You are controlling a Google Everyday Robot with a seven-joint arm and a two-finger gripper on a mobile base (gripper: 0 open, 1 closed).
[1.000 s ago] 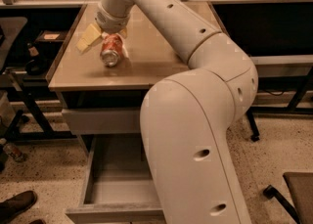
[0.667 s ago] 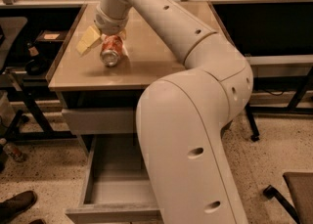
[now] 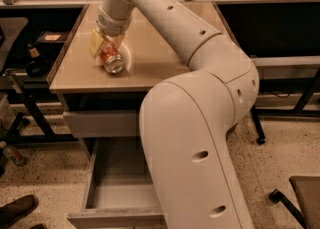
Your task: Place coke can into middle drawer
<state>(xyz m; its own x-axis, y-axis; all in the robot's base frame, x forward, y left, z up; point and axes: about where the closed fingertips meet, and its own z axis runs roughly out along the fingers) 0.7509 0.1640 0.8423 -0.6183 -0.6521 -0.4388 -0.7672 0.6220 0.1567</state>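
The coke can, red with a silver end facing me, lies tilted at the left of the tan tabletop. My gripper reaches down from the arm's wrist and is closing around the can, with a pale yellow finger on its left side. The middle drawer stands pulled open below the table's front, its smooth grey inside empty. My own arm hides the drawer's right part.
A closed grey drawer front sits above the open drawer. A black cart stands to the left. A dark shoe and a bottle are on the floor at left, and a chair base at right.
The gripper has begun closing around the can at about the same spot on the table. My arm's big elbow has shifted slightly left in the view.
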